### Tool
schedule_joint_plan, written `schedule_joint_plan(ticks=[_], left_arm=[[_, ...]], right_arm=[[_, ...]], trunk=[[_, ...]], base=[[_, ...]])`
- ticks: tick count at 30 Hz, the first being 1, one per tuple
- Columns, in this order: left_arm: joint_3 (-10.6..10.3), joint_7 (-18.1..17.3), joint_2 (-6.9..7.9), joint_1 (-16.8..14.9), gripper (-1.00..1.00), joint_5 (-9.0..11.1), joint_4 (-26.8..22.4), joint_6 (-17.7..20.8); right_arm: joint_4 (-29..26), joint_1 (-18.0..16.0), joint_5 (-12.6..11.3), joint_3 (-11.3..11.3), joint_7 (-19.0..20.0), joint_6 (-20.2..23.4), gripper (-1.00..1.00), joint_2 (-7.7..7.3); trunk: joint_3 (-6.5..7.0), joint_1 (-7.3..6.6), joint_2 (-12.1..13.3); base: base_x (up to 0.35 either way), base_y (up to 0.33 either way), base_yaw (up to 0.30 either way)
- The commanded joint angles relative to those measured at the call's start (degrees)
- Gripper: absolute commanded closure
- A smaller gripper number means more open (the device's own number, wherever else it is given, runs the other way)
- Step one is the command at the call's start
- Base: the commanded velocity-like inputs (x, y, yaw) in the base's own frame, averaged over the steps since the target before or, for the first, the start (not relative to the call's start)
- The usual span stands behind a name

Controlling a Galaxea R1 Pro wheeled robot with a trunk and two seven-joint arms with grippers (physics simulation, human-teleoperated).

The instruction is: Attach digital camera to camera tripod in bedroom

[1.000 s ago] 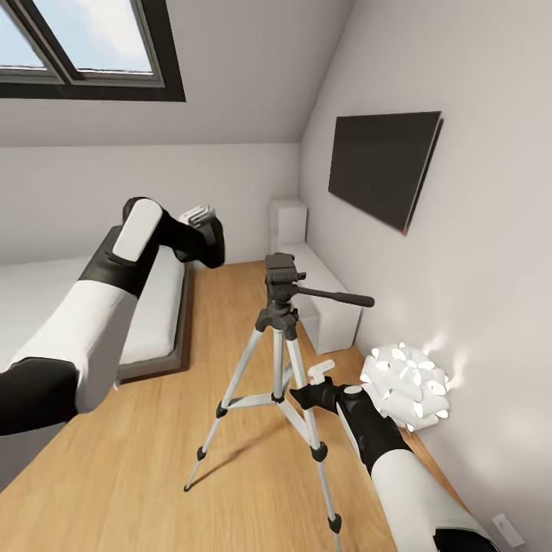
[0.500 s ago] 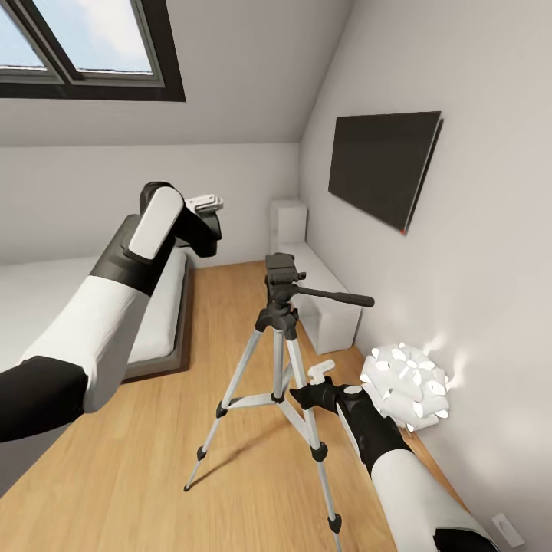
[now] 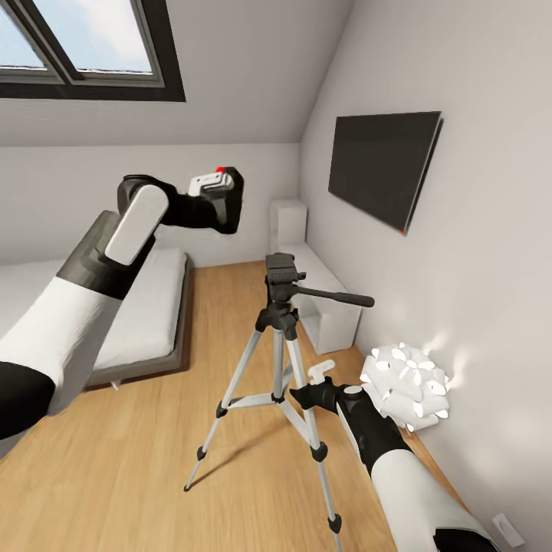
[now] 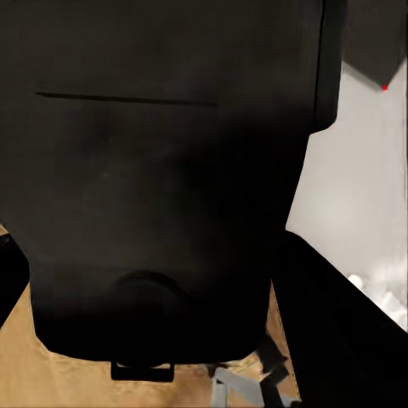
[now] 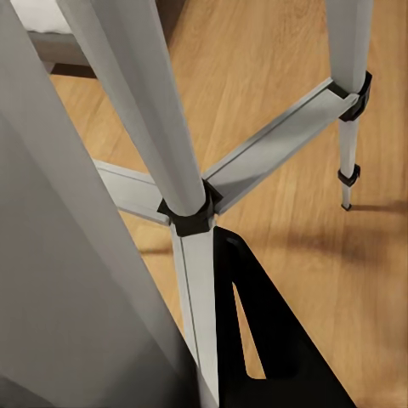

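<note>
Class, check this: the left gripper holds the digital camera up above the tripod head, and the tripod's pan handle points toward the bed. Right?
Not quite. In the head view, the pan handle points toward the wall with the dark screen, away from the bed. The left gripper does hold the digital camera above the tripod head.

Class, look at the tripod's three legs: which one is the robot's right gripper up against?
The right gripper sits against the leg that slants toward the robot, on the white-wall side; the other two legs stand apart from it.
</note>
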Motion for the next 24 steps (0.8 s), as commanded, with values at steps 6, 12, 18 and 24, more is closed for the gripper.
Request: schedule_joint_plan(ticks=[6,12,18,24], left_arm=[[-1.11,-2.15,4.95,-0.09,1.00,1.03,-4.84,-4.21],[-4.86,-2.63,5.45,-0.09,1.00,1.60,-6.84,-2.74],[-5.60,-3.20,4.18,-0.16,1.00,1.46,-6.85,3.05],[-5.61,-5.95,3.57,-2.01,1.00,1.31,-5.64,4.11]], right_arm=[[0.52,-0.01,1.17,-0.50,0.58,0.23,1.00,0.10],[0.52,-0.01,1.17,-0.50,0.57,0.23,1.00,0.10],[0.52,-0.01,1.18,-0.50,0.58,0.23,1.00,0.10],[0.52,-0.01,1.17,-0.53,0.58,0.23,1.00,0.10]], trunk=[[-0.14,0.05,-0.09],[-0.14,0.05,-0.09],[-0.14,0.05,-0.09],[-0.14,0.05,-0.09]], base=[[0.000,0.000,0.000],[0.000,0.000,0.000],[0.000,0.000,0.000],[0.000,0.000,0.000]])
